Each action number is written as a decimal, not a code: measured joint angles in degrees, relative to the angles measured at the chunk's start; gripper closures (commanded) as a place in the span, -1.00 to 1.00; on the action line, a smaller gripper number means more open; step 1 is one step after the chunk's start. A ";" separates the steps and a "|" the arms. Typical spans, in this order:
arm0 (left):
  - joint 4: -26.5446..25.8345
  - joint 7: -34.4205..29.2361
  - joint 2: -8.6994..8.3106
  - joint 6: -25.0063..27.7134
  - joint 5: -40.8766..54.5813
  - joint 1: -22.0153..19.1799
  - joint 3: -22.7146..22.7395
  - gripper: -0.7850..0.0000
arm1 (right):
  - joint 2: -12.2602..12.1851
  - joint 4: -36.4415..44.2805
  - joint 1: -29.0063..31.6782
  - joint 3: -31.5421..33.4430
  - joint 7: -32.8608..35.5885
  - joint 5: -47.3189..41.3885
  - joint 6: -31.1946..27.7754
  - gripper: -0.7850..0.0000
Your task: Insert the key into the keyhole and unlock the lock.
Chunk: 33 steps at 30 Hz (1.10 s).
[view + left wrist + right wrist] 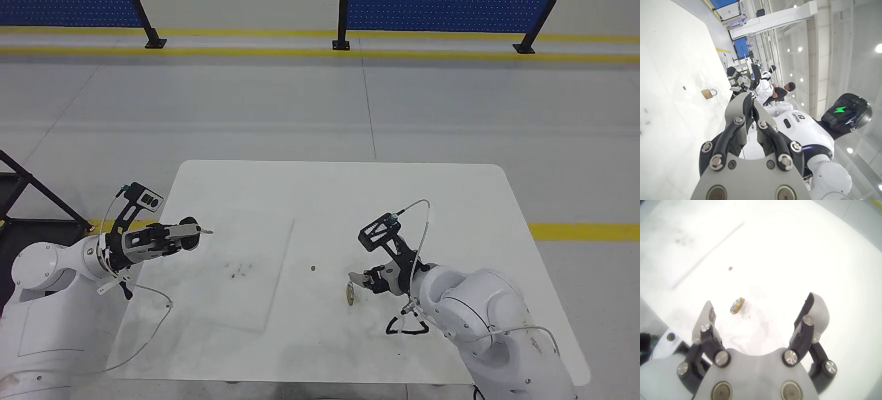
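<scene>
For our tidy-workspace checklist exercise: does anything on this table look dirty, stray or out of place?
Yes. Dark smudges soil the thin sheet on the white table, and a small brown fleck lies loose between them and the brass padlock. Both look like stray dirt.

Between the left gripper point(200, 232) and the lock point(350, 294) runs a broad stretch of table point(440, 200) bearing just a thin flat sheet point(230, 300) and a small brown speck point(313, 268) — both low — while the right gripper point(358, 282), fingers spread, stands just beside the lock.
</scene>
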<state>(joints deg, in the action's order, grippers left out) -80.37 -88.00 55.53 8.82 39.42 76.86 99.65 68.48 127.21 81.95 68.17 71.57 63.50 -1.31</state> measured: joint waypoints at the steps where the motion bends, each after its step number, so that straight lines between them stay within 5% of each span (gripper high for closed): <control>1: 0.00 0.00 0.00 0.00 0.00 0.00 0.00 1.00 | 0.00 0.00 0.00 0.00 0.00 0.00 0.00 -1.00; 7: 0.00 0.00 0.00 0.00 0.00 0.00 0.00 1.00 | 0.13 1.23 -0.53 -1.70 -1.40 -0.06 0.44 -1.00; 18: 0.00 0.00 0.00 0.00 0.00 0.00 0.00 1.00 | 2.31 -2.12 -12.02 -12.11 16.03 0.08 14.27 -1.00; 33: 0.00 0.00 0.00 0.00 0.00 0.00 0.00 1.00 | 2.35 -12.43 -20.26 -21.49 16.43 -1.47 17.60 -1.00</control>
<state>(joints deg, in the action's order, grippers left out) -80.37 -88.00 55.53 8.82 39.42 76.86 99.65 70.83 114.78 61.69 46.68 88.00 62.02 16.29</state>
